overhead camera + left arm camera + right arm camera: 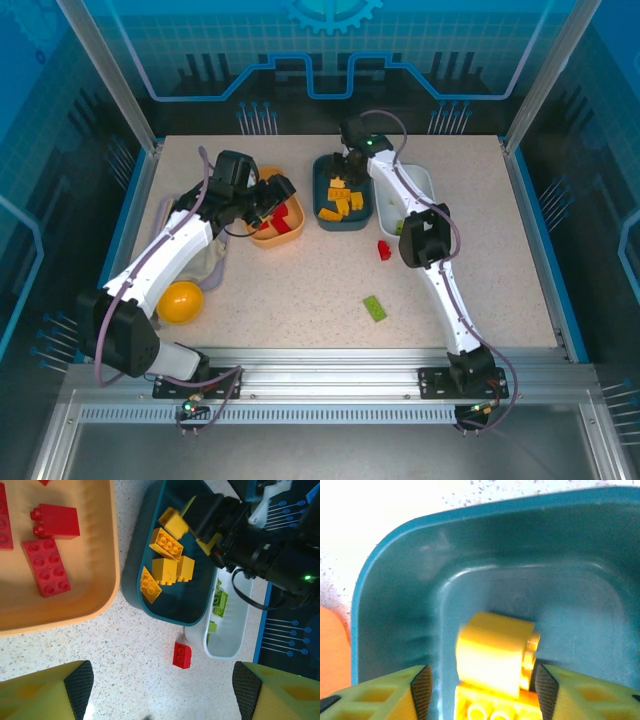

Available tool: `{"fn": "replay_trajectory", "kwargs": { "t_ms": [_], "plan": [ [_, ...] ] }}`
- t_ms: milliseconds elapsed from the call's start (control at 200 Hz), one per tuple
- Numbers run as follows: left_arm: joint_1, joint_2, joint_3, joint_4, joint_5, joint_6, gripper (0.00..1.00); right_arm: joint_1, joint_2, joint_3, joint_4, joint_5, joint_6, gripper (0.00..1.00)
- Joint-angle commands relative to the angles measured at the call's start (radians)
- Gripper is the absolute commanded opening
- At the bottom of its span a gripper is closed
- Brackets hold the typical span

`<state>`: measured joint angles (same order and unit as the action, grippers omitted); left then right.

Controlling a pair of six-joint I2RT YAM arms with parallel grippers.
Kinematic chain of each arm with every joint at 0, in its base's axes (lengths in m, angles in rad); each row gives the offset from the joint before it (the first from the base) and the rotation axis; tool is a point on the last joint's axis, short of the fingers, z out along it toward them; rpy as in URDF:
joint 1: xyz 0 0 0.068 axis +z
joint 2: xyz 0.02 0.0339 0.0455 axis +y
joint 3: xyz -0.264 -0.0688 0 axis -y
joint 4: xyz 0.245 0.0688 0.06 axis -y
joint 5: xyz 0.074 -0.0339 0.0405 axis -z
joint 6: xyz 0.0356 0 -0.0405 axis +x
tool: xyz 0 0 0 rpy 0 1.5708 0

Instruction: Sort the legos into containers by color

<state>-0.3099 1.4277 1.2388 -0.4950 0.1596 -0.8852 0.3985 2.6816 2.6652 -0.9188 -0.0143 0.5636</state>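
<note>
My right gripper (480,680) hangs low inside the dark teal tub (395,580), jaws open. A blurred yellow brick (492,652) sits between the pads, with a gap on its left side, resting over another yellow brick. The left wrist view shows that brick (174,523) just off the right gripper (200,527), above several yellow bricks (167,570). My left gripper (160,685) is open and holds nothing, high above the orange tub. The orange tub (107,580) holds red bricks (47,567). Green bricks (219,600) lie in the white tub (225,645).
A green brick (374,308) lies alone on the table toward the front, and the red brick (384,250) sits just in front of the teal tub (322,215). A round yellow bowl (181,301) stands at the near left beside the left arm.
</note>
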Motion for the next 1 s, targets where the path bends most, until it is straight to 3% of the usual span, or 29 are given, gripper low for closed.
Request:
{"fn": "replay_trajectory", "kwargs": {
  "t_ms": [0,220,450,645,780,995],
  "plan": [
    [-0.011,-0.020,-0.021,-0.015,0.033,0.013,0.77,0.003,-0.060,0.015,-0.007,-0.051,-0.024,0.62],
    [-0.102,0.079,0.011,-0.042,0.060,0.018,0.77,0.014,-0.386,-0.332,0.080,-0.011,-0.016,0.62],
    [-0.268,0.326,0.192,-0.103,0.049,0.018,0.73,0.000,-0.870,-1.000,0.267,0.041,-0.011,0.60],
    [-0.399,0.563,0.414,-0.158,0.022,0.025,0.73,-0.043,-1.302,-1.492,0.347,0.013,-0.041,0.60],
    [-0.468,0.723,0.590,-0.247,-0.027,0.019,0.73,-0.104,-1.506,-1.663,0.273,-0.012,-0.056,0.61],
    [-0.532,0.897,0.777,-0.328,-0.146,-0.016,0.68,-0.167,-1.690,-1.746,0.166,-0.025,-0.071,0.62]
  ]
}}
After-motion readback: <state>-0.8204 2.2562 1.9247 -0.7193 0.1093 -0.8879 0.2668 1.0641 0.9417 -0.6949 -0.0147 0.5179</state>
